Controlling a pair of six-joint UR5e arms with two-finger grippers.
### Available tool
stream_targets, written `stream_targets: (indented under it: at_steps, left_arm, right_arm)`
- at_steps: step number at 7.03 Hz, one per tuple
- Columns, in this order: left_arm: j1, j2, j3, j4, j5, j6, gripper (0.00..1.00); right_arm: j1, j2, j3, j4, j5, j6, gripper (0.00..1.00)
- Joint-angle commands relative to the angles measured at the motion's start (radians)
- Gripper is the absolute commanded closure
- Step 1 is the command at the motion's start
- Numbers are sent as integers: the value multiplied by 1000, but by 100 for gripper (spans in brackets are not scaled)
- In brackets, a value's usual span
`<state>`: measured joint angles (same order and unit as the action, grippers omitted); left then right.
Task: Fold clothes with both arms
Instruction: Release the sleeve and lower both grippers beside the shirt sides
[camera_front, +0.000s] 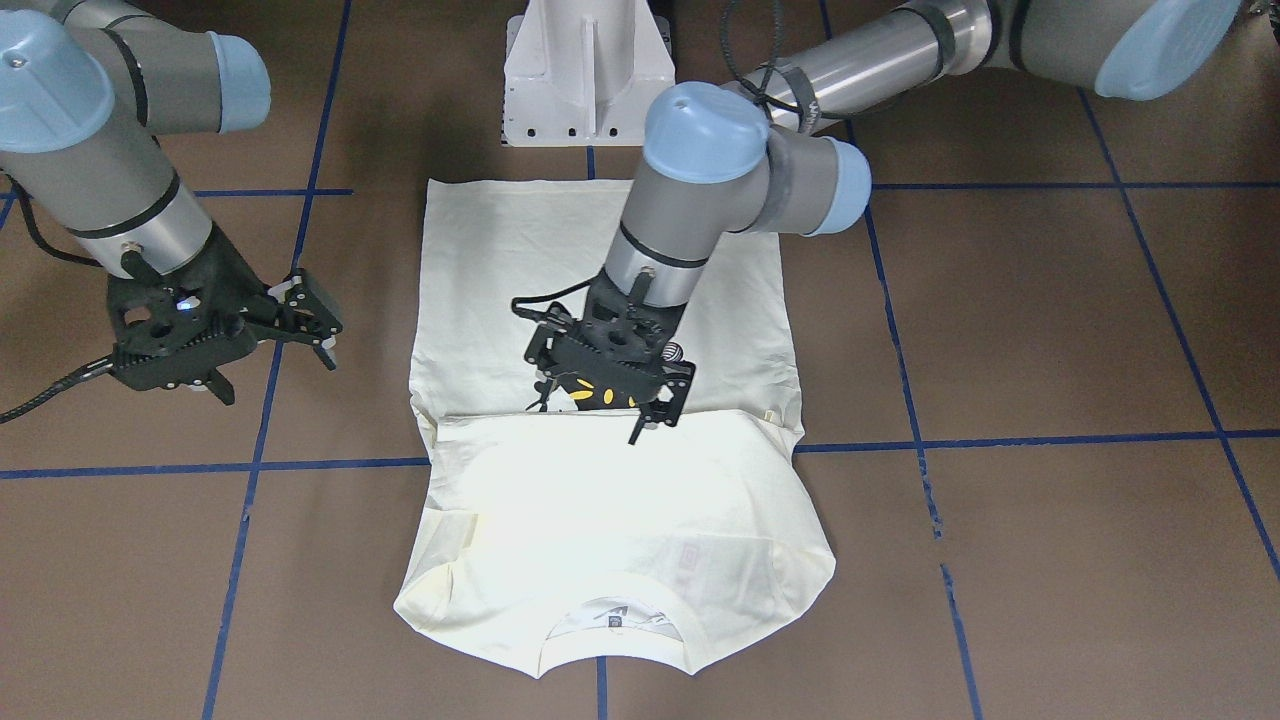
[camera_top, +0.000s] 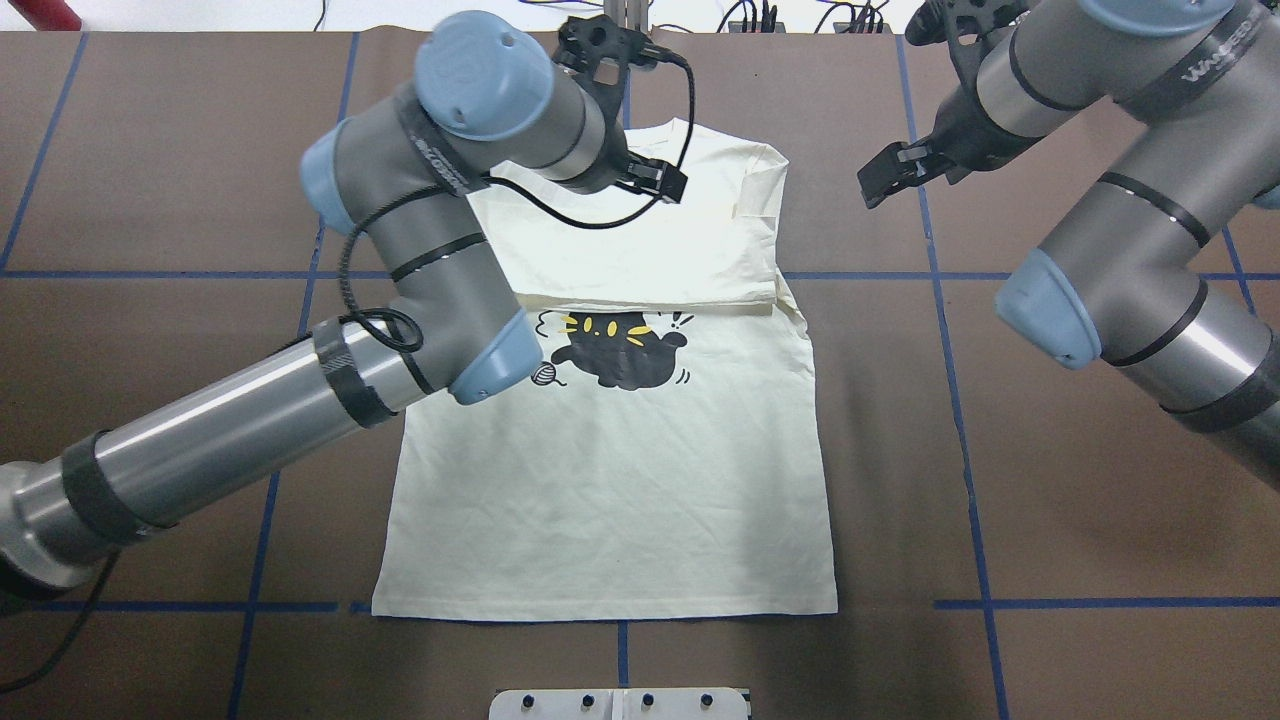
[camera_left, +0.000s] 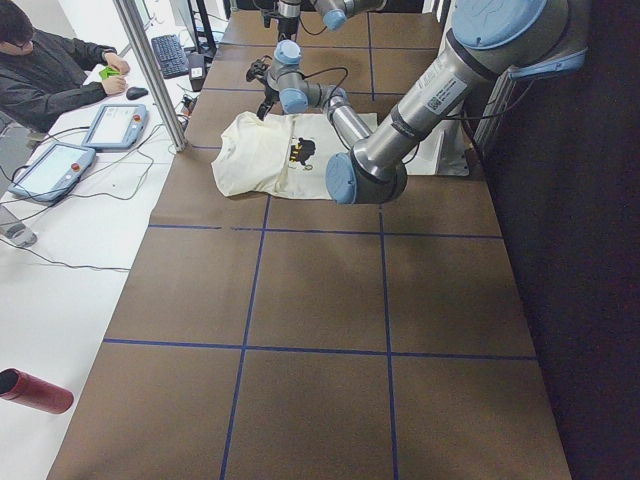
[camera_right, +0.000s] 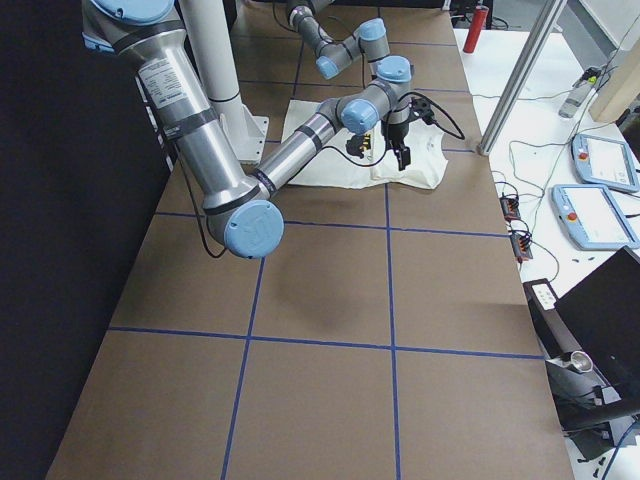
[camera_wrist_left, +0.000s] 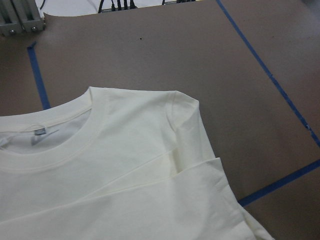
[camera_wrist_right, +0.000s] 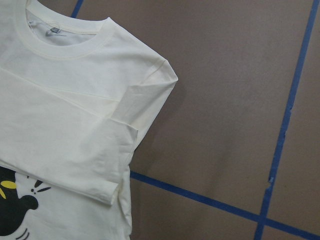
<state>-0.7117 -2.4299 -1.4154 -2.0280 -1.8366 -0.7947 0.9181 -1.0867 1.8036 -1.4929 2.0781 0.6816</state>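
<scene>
The cream-white T-shirt (camera_front: 600, 500) lies flat on the brown table. Its collar end is folded over the body, plain side up, and the fold's edge runs just above the black cat print (camera_top: 615, 350). My left gripper (camera_front: 588, 420) hangs over that fold edge, open, with nothing between its fingers. My right gripper (camera_front: 275, 378) is off the shirt, above bare table beside the folded part, and it is open and empty too. The wrist views show the collar (camera_wrist_left: 75, 145) and a folded sleeve (camera_wrist_right: 125, 130), but no fingers.
The white pedestal base (camera_front: 588, 70) stands at the shirt's hem end. Blue tape lines (camera_front: 250, 465) cross the brown table. A person (camera_left: 45, 75) sits at a side desk with tablets (camera_left: 110, 125). A red cylinder (camera_left: 35, 390) lies on the desk's edge.
</scene>
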Motion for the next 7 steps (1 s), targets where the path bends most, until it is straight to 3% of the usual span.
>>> stream_targets:
  at_steps: [1, 2, 3, 5, 6, 7]
  left_arm:
    - [-28, 218, -243, 18, -10, 22, 0]
    - [-26, 345, -352, 21, -10, -7, 0]
    - [-11, 470, -482, 17, -6, -187, 0]
    - [105, 590, -646, 12, 31, -494, 0]
    - [182, 624, -671, 11, 96, -606, 9]
    - [258, 646, -674, 9, 147, -729, 29]
  right_arm:
    - [-89, -18, 73, 22, -59, 244, 0]
    - [-187, -62, 161, 22, -164, 406, 0]
    - [-285, -138, 275, 23, -247, 517, 0]
    - [-452, -260, 435, 69, -358, 768, 2]
    - [-523, -321, 456, 141, -415, 877, 4]
    - [-629, -356, 471, 158, -553, 983, 5]
